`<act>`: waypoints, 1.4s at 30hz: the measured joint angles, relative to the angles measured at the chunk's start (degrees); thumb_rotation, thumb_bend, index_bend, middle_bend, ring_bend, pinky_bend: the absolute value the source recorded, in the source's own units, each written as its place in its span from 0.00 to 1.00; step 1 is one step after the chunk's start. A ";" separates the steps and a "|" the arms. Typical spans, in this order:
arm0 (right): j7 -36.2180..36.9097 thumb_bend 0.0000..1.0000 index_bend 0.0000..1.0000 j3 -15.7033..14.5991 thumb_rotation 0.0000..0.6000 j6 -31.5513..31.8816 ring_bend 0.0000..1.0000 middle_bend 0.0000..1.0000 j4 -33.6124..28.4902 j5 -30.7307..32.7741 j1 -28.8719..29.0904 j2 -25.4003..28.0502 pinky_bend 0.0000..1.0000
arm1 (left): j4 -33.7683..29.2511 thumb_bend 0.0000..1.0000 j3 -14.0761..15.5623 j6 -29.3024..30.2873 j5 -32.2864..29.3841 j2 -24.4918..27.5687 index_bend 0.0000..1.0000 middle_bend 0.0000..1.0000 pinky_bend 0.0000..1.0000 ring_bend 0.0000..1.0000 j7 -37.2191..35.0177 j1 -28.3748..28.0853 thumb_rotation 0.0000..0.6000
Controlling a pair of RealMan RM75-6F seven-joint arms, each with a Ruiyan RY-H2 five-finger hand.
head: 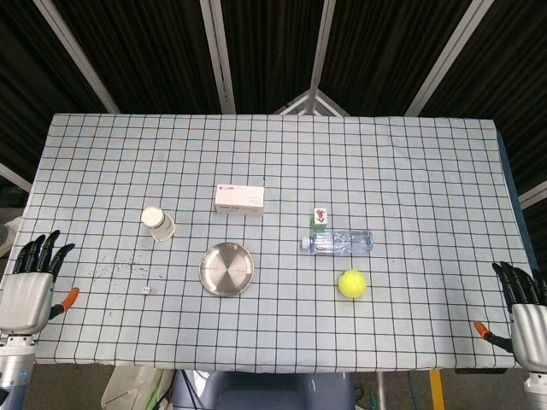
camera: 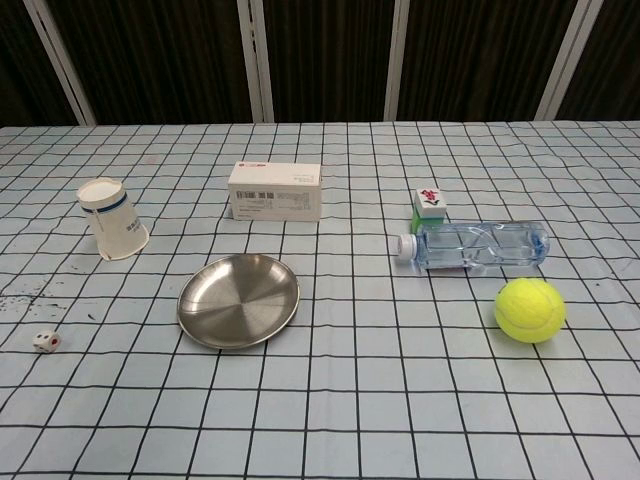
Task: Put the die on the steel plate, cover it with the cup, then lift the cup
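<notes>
A small white die (head: pixel 146 290) (camera: pixel 45 341) with red pips lies on the checked cloth, left of the round steel plate (head: pixel 226 269) (camera: pixel 238 300). A white paper cup (head: pixel 157 223) (camera: pixel 112 219) stands upside down behind the die, left of the plate. My left hand (head: pixel 31 286) hovers at the table's left front corner, fingers apart, holding nothing. At the right front corner my right hand (head: pixel 523 307) is likewise empty with fingers spread. Neither hand appears in the chest view.
A white carton (head: pixel 239 199) (camera: pixel 275 190) lies behind the plate. To the right are a small green-and-white tile block (head: pixel 320 217) (camera: pixel 430 203), a clear water bottle (head: pixel 338 242) (camera: pixel 475 245) on its side, and a yellow tennis ball (head: pixel 351 283) (camera: pixel 529 309).
</notes>
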 measured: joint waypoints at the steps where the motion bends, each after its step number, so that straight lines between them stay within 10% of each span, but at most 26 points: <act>1: 0.02 0.04 0.11 0.01 1.00 -0.01 0.12 0.12 0.03 0.12 -0.03 0.03 0.05 | 0.06 0.36 -0.01 -0.12 -0.02 -0.04 0.18 0.00 0.08 0.00 0.08 -0.03 1.00; 28: -0.26 0.04 0.11 -0.31 1.00 -0.62 0.12 0.12 -0.56 0.85 -0.29 0.44 0.05 | 0.47 0.36 0.23 -2.25 1.31 -1.06 0.31 0.04 0.08 0.00 -1.73 -0.86 1.00; 42: 0.21 0.04 0.11 -0.32 1.00 -1.47 0.12 0.12 -0.96 1.58 -0.24 1.00 0.05 | 0.85 0.36 -0.47 -16.18 -4.56 -4.74 0.33 0.05 0.08 0.00 5.27 -7.09 1.00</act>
